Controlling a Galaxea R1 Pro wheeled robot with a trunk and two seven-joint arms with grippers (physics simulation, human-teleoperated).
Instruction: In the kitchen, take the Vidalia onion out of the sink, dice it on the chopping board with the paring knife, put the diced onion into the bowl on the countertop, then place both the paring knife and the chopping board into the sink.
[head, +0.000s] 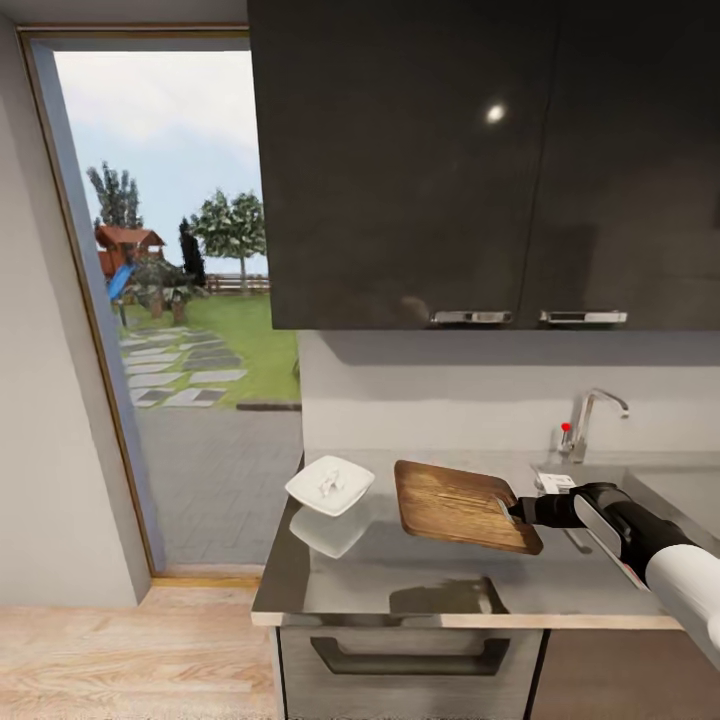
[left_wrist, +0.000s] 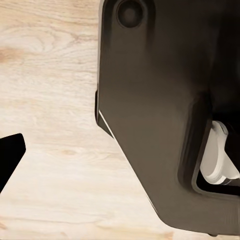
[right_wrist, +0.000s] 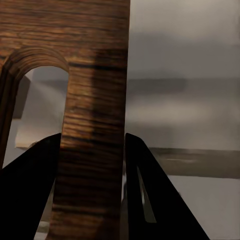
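On my right wrist camera the right gripper has its jaws clamped on the chopping board, 1 dark finger on each face of the wooden strip beside the oblong handle slot, both pressed against the wood. From the head camera I see the same right gripper holding the chopping board by its handle end, raised clear of the counter and slightly tilted, with its shadow lying on the grey surface below near the front edge. The left wrist camera looks down on pale wooden floor past a dark part of my own machine; 1 black fingertip shows at the picture's edge, and I cannot tell whether those jaws are apart or together. Just beside the board, towards the window side, the white bowl sits on the counter with something small and pale inside it. Further back, the chrome tap with its red knob stands at the sink, and dark wall cabinets hang above.
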